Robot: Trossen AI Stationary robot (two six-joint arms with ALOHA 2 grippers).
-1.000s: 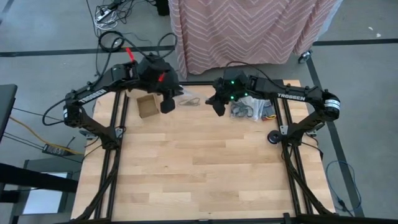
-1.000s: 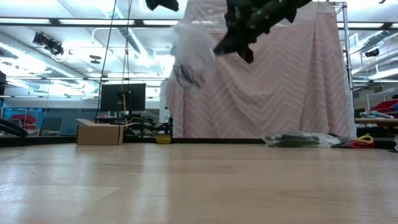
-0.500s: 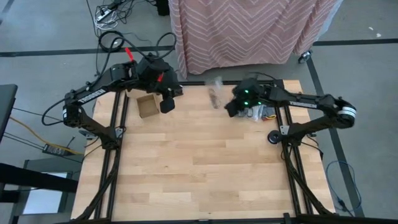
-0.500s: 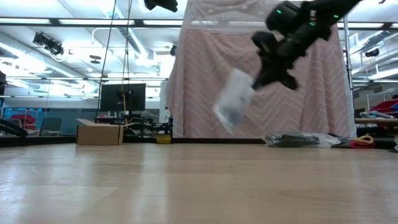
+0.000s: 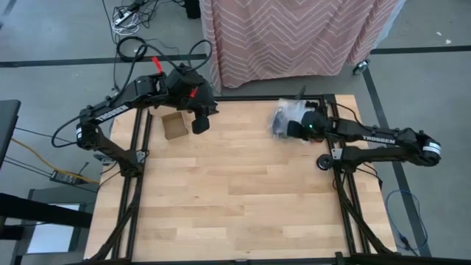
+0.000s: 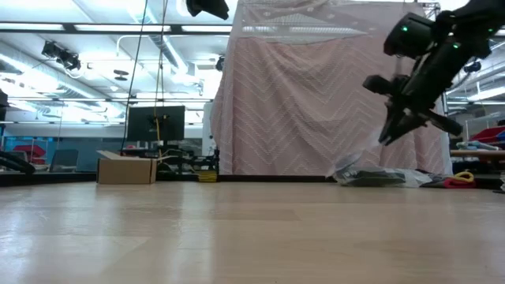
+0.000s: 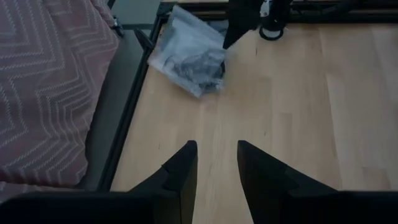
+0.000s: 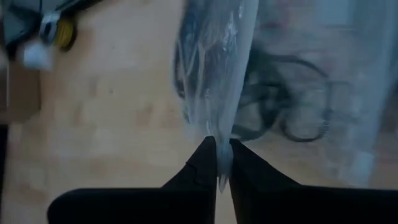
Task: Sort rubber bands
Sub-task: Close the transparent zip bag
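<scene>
My right gripper (image 8: 217,163) pinching a clear bag (image 8: 214,74) at the table's far right edge, rubber bands (image 8: 283,106) blurred inside, my left gripper (image 7: 214,168) spread, raised near a cardboard box (image 5: 174,125)

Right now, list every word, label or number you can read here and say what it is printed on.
"TROSSEN": white lettering on the right arm's link, high view.
White lettering on the left arm's link: too small to read.
No print can be read on the cardboard box or the clear plastic bag.
</scene>
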